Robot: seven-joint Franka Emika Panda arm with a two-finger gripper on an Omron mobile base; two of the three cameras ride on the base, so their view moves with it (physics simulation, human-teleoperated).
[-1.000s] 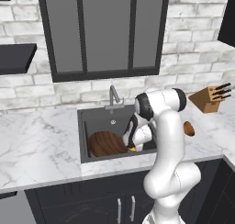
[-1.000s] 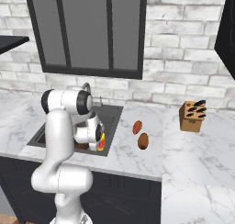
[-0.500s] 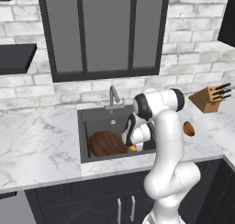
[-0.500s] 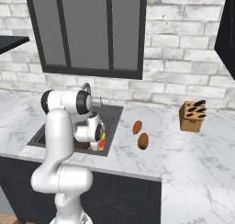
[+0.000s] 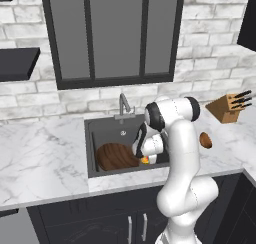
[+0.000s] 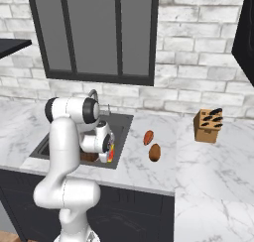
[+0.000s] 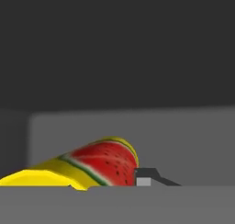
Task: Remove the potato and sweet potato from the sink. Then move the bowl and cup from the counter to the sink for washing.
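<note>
Now the gripper [image 5: 145, 159], jaws barely parted, is down beside the cup [image 7: 87, 168] in the sink [image 5: 102, 125]; whether it is gripping it, I cannot tell; light, rigid, best pinched across its wall.

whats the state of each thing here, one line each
bowl, upright in the sink
cup, in the sink beside the bowl, at the gripper
potato, on the counter right of the sink
sweet potato, on the counter beside the potato
gripper, low in the sink, jaws unclear
</note>
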